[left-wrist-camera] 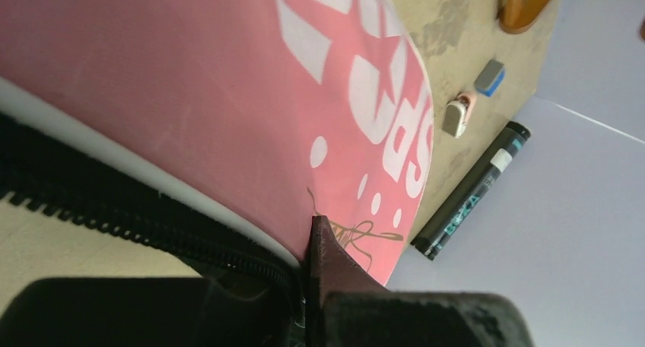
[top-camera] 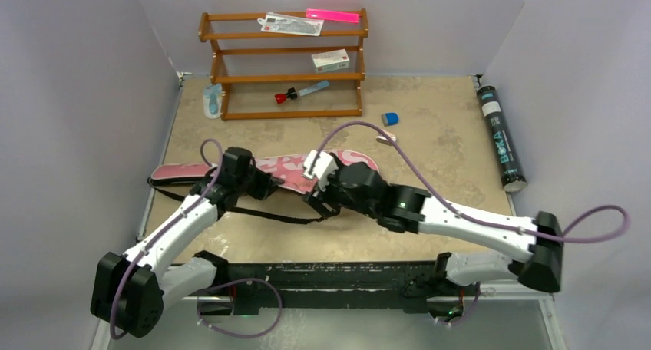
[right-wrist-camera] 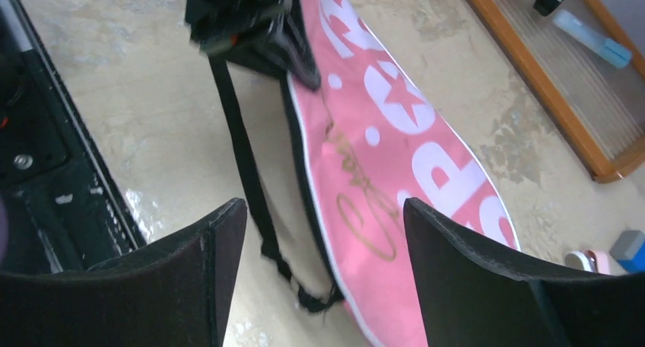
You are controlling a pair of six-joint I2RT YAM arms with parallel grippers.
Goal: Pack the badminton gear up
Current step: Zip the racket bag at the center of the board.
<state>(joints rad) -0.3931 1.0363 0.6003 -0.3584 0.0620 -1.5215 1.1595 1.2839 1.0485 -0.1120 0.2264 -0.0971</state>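
Pink bag [top-camera: 285, 166]: long, mid-workspace, lying left to right, its near edge held up off the table. White SPORT lettering with a star in the O, white dots, gold script beside it. White piping and a black zipper [left-wrist-camera: 114, 219] run along its near edge; one tooth row shows bare, so it's probably unzipped there, but the view is too tight to confirm. Left gripper [left-wrist-camera: 313, 237] is pinched on that edge. Black strap [top-camera: 269, 214] trails loose on the table in front.
Black tube [top-camera: 501, 139]: lying on its side along the right wall, teal BOKA lettering, well apart from the bag.
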